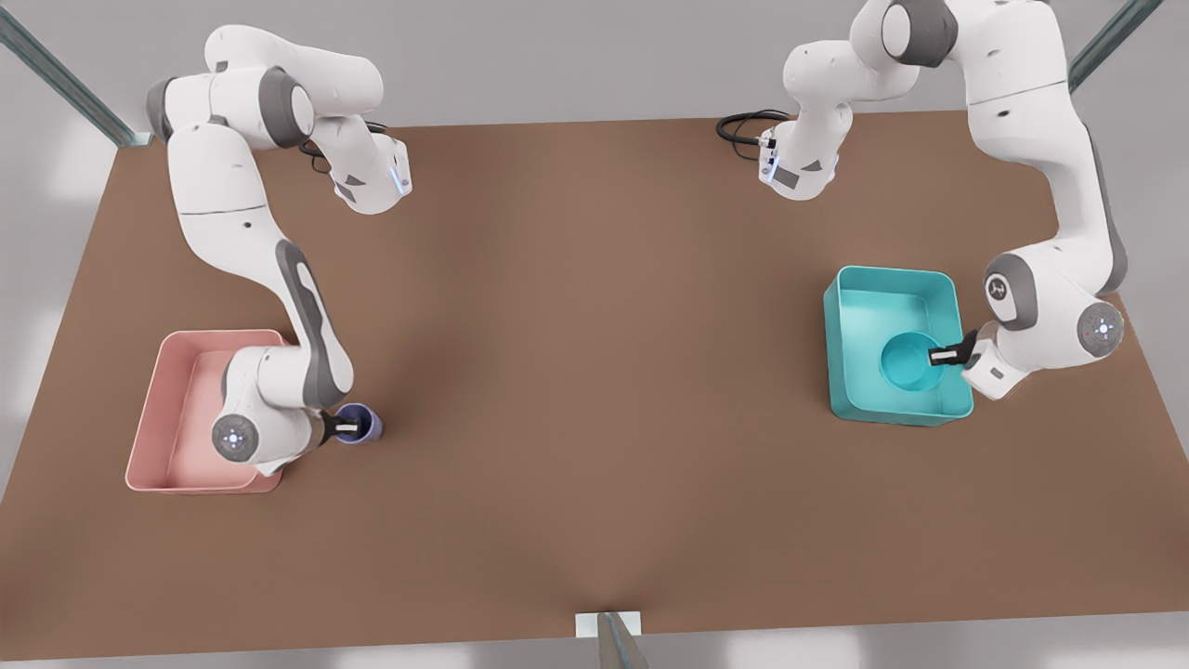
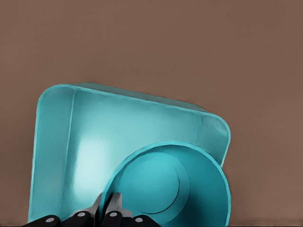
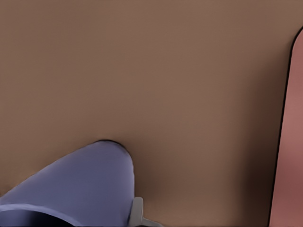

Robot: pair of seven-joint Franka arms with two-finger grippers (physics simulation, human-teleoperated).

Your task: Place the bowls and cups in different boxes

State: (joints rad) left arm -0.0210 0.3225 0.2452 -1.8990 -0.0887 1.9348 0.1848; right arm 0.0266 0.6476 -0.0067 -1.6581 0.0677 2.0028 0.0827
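Left hand (image 1: 946, 356) is at the front view's right, over the teal box (image 1: 850, 353), fingers (image 2: 112, 208) closed on the rim of the teal bowl (image 1: 906, 362). In the left wrist view the bowl (image 2: 165, 184) sits tilted above the teal box (image 2: 61, 156), its rim pinched between the two fingers; whether the bowl touches the box floor can't be told. The bowl is in the part of the box toward that arm.

Right hand (image 1: 347, 427) is at the front view's left, just beside the pink box (image 1: 158, 409), gripping the purple cup (image 1: 364, 424) by its rim. The cup is outside the pink box, on the side toward the counter's middle, over the brown counter (image 1: 594, 372). In the right wrist view the cup (image 3: 80, 184) is seen close up with one finger (image 3: 137, 213) against its wall, and the edge of the pink box (image 3: 291, 151) is nearby. Can't tell whether the cup is resting on the counter or lifted. Pink box interior is partly hidden by the arm. The two boxes are well apart, at opposite ends of the counter.
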